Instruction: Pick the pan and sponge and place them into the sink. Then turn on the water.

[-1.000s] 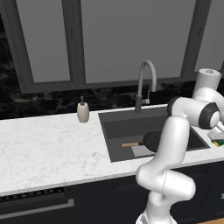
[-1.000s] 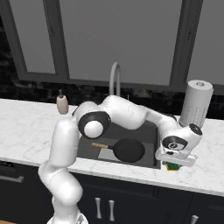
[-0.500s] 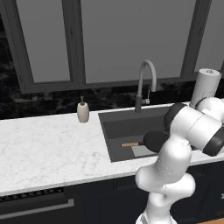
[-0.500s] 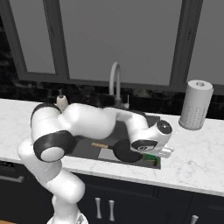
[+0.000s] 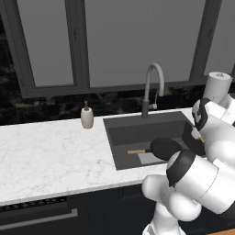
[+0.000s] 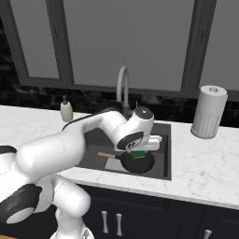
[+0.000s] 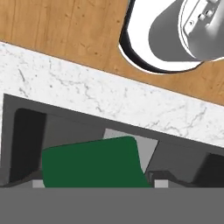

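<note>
Over the sink [image 6: 164,154] we saw the sponge [image 6: 138,153], a small green block with a thin yellow edge, clamped in the gripper [image 6: 140,152] and hanging just above the pan [image 6: 137,162]. From the hand camera the sponge [image 7: 91,162] showed as a broad dark green slab with rounded corners, sitting between the two dark fingertips [image 7: 26,151], so we took the gripper to be closed on it. Below it lay the lighter grey patch of the basin floor, and beyond that the white marble table [image 7: 87,96].

We noted the pan [image 5: 164,148] as round, black and shallow, lying on the sink floor with its light-brown wooden handle pointing left, towards the soap dispenser [image 5: 86,116] side. The sink [image 5: 114,137] was a dark grey recessed basin set in the table [image 5: 41,156], with the curved grey faucet [image 5: 152,87] behind it.

We saw the arm folded tightly, its upper link reaching out from the left over the basin and the wrist bent down so that the hand pointed into the sink. A paper towel roll [image 6: 208,112] stood on the table to the right.
</note>
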